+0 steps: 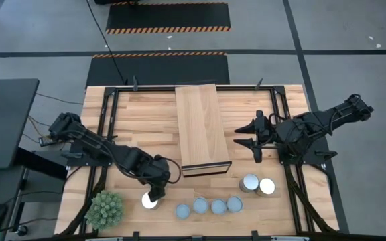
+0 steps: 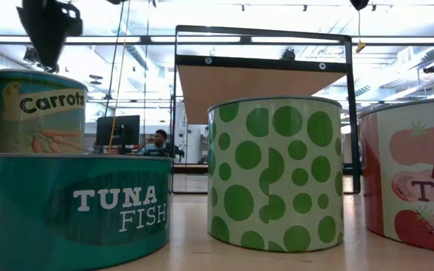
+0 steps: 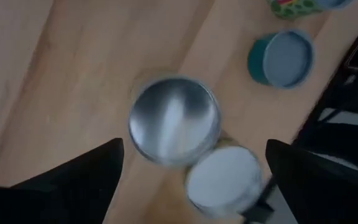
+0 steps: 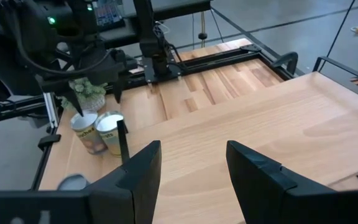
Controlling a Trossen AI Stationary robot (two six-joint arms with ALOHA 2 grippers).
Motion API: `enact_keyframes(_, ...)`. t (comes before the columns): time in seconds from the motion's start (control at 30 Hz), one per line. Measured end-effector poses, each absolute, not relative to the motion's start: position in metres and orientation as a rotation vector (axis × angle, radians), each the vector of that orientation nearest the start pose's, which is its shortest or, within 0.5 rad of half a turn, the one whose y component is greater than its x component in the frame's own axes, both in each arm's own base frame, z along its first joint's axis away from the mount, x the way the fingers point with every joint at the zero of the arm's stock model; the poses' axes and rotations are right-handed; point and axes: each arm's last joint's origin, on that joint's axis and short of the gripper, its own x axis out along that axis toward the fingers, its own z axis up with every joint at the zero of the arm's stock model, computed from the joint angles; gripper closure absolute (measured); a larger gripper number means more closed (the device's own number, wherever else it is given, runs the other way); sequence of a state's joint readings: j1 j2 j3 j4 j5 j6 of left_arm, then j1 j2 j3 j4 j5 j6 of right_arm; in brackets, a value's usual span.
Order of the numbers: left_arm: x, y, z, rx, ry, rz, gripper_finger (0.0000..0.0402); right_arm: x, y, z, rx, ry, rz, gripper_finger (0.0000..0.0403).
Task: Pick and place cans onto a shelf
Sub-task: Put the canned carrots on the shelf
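Observation:
My left gripper (image 1: 155, 191) hangs open, pointing down over two cans near the table's front left. In the left wrist view its fingers straddle, well above, a silvery-topped can (image 3: 174, 120) and a whiter-topped one (image 3: 224, 180) that stand side by side on their bases. The high view shows only one bright can top (image 1: 151, 199) beside the gripper. The long light-wood shelf (image 1: 202, 130) stands at the table's middle. My right gripper (image 1: 253, 135) waits open to the shelf's right, nothing between its fingers (image 4: 148, 165).
A row of blue-grey-topped cans (image 1: 209, 206) stands along the front edge, and two bright cans (image 1: 258, 185) stand right of the shelf's near end. A spiky green plant ball (image 1: 105, 208) sits at the front left corner. Black rails (image 1: 106, 127) run along both table sides.

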State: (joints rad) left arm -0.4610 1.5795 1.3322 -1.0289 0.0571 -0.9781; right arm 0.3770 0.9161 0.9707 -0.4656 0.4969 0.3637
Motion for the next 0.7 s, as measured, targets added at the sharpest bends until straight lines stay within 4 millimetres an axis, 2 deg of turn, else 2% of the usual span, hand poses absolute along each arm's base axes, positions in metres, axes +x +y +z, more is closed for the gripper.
enact_keyframes(0.17, 0.266, -0.138, 0.287, -0.637, 1.364, 0.268, 0.0005, 0.178, 0.055, 0.349, 0.185, 0.346, -0.184, 0.0213)
enact_keyframes(0.3, 0.260, -0.139, 0.297, -0.675, 1.350, 0.390, 0.0005, 0.178, 0.055, 0.349, 0.185, 0.346, -0.184, 0.0213)
enact_keyframes(0.43, 0.258, -0.141, 0.295, -0.743, 1.292, 0.522, 0.0005, 0.178, 0.055, 0.349, 0.184, 0.346, -0.184, 0.0213)
enact_keyframes(0.7, 0.275, -0.140, 0.277, -0.871, 1.297, 0.672, 0.0005, 0.178, 0.055, 0.349, 0.184, 0.347, -0.185, 0.0213)
